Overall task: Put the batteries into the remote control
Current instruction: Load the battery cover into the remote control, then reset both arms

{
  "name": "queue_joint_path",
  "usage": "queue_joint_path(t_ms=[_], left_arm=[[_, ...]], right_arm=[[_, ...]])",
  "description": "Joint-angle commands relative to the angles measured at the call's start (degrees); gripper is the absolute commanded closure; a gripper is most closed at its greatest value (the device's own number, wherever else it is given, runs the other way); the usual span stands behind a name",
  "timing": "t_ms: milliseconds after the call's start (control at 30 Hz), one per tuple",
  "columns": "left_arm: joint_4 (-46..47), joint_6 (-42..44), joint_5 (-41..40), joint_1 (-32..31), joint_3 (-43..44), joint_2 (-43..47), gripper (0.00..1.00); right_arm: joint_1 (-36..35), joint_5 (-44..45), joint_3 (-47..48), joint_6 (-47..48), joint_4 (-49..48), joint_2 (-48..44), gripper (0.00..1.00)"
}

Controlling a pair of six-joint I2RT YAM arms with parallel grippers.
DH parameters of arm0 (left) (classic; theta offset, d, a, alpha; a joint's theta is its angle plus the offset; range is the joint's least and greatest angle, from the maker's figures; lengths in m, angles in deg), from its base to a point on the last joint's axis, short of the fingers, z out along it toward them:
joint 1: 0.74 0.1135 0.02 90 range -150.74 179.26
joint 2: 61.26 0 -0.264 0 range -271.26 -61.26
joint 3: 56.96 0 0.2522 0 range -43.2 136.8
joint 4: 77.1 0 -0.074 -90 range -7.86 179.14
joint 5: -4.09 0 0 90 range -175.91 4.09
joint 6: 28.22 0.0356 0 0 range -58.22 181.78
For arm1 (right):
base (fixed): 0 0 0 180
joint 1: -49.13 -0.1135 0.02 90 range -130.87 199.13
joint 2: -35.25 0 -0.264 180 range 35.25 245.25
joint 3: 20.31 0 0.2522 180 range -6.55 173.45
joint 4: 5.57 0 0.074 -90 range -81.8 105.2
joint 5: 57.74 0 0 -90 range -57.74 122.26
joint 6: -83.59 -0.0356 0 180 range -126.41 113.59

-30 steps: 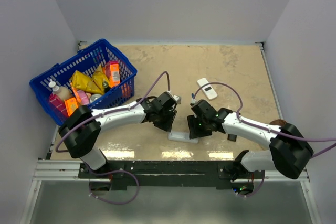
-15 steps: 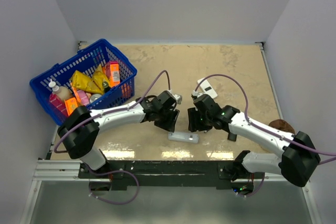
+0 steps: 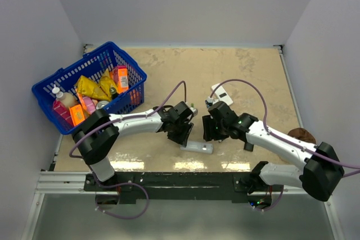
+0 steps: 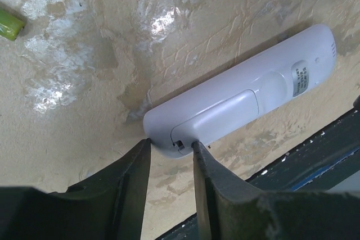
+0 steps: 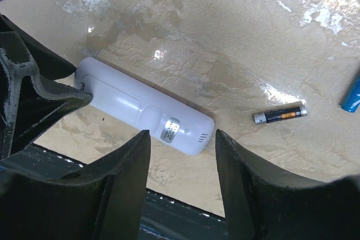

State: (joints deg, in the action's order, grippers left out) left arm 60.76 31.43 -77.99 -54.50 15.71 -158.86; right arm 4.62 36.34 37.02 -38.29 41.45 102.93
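Working on the remote, laid back-up on the table near the front edge, between both arms, so as to expose the cover. Cover still fitted, hence nothing loaded yet. Bracketing the catch end with the left gripper, fingers parted only narrowly, tips touching the rounded end either side of the catch. Probably there to pry or slide the cover off, though no telling whether pinching or merely resting. Poised over the label end with the right gripper, jaws wide apart and empty, likely ready to pin the body against sliding. Loose on the table, awaiting their turn: black battery near that end, blue battery farther out, green battery well apart from the catch end. Main risk, by judgement: skidding the light body under a one-sided push.
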Motion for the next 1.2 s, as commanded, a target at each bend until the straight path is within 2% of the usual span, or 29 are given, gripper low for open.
queue_joint_path(t_ms=[0,167,200,333,467,533,567,633,667,700,767,800,967,1167], left_arm=[[-0.89,1.26,-1.95,-0.56,0.85,-1.01,0.61],[-1.33,0.56,-4.84,0.40,3.13,2.32,0.52],[-0.98,0.38,-5.11,1.02,3.66,3.81,0.46],[2.01,-0.59,-6.42,6.89,3.14,9.17,0.33],[4.30,-0.50,-7.66,13.58,2.17,15.15,0.16],[5.53,-0.33,-7.84,18.13,1.91,19.28,0.11],[5.70,-0.24,-7.75,19.55,1.82,20.77,0.06],[6.14,0.11,-10.38,24.11,2.08,25.25,0.04],[6.06,0.20,-10.73,25.62,2.78,26.83,0.00],[6.06,0.29,-10.91,27.11,3.22,29.81,0.00],[6.06,1.51,-12.31,30.46,4.97,32.99,0.00],[6.14,2.30,-13.54,30.99,5.76,35.79,0.00],[8.07,6.96,-25.22,31.17,8.58,44.41,0.00],[20.52,13.02,-34.37,31.08,3.50,58.11,0.00]], right_arm=[[0.21,2.95,2.04,0.41,0.23,-2.46,0.47],[0.13,6.38,3.80,1.38,-1.17,-5.45,0.46],[0.21,8.47,4.32,2.08,-1.35,-6.93,0.46],[0.13,15.41,5.82,3.40,-2.32,-10.98,0.45],[0.21,23.94,7.66,4.37,-2.41,-14.76,0.39],[0.21,27.72,8.90,4.54,-2.32,-17.04,0.32],[0.13,31.22,9.25,4.63,-2.40,-17.92,0.29],[0.22,35.02,10.04,4.89,-2.58,-20.47,0.19],[0.13,38.86,10.39,4.98,-2.67,-21.35,0.16],[0.21,40.47,10.92,5.16,-2.67,-22.32,0.12],[0.21,45.55,11.71,5.51,-2.58,-24.95,0.09],[0.13,47.23,12.84,5.42,-2.23,-25.75,0.02],[0.21,54.19,16.28,9.79,-4.33,-31.02,0.02],[0.21,53.67,18.74,18.33,-11.54,-34.54,0.02]])
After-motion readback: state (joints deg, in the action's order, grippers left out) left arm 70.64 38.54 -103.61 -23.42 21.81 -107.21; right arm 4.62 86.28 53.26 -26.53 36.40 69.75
